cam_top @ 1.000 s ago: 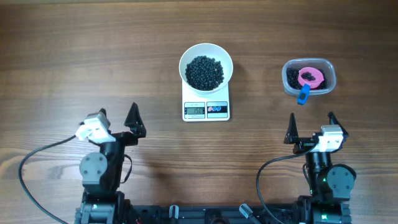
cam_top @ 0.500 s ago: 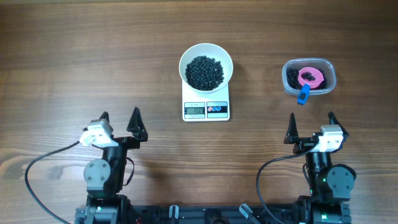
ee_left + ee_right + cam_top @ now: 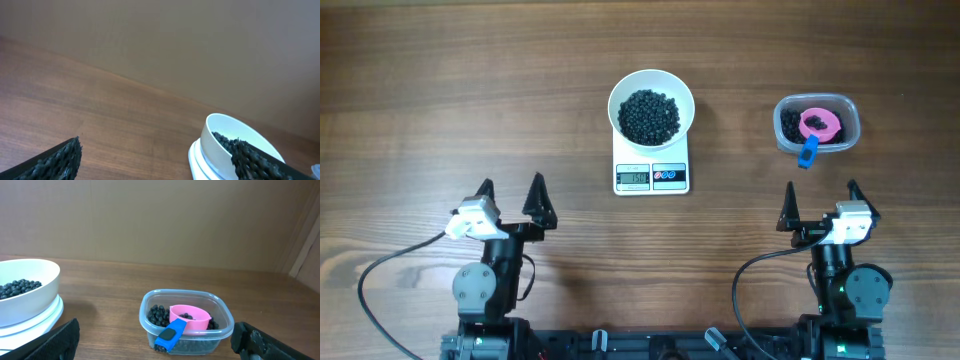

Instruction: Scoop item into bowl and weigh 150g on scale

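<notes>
The white bowl sits on the white scale at the table's middle, holding a heap of black pellets. The bowl shows at the right of the left wrist view and at the left edge of the right wrist view. My left gripper stands open near the front left, well clear of the scale, with nothing between its fingers. Open and empty too, my right gripper hangs at the front right, just short of the clear tub.
The clear plastic tub holds more black pellets and a pink scoop with a blue handle that sticks out over its near rim. Cables trail from both wrists toward the table's front edge.
My left arm has barely moved, its gripper staying open. The right arm, bowl, scale and tub have not moved.
</notes>
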Available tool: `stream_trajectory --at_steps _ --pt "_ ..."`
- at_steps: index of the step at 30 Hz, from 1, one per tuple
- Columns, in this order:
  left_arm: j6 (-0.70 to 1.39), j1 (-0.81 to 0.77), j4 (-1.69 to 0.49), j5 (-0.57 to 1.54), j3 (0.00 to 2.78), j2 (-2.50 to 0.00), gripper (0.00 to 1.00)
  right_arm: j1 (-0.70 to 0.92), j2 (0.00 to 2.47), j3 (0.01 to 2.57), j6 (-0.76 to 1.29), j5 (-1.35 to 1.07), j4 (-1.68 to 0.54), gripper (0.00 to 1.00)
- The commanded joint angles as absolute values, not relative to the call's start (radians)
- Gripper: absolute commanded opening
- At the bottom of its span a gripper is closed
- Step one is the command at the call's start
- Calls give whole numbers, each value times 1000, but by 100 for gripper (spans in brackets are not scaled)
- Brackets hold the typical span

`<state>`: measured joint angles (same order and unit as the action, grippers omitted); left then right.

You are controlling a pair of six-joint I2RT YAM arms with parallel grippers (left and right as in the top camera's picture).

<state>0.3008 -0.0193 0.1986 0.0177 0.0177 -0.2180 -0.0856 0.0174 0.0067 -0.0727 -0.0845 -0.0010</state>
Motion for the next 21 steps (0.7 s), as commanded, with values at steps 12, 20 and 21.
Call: stream_trajectory --at_steps 12,20,21 --pt "295 -15 34 33 7 -23 100 -81 4 5 -76 -70 0 100" --pt "295 -15 -15 33 7 -2 100 -81 4 5 -76 -70 0 100" --pt "295 -15 -25 33 7 -2 100 -81 4 5 -76 -70 0 100"
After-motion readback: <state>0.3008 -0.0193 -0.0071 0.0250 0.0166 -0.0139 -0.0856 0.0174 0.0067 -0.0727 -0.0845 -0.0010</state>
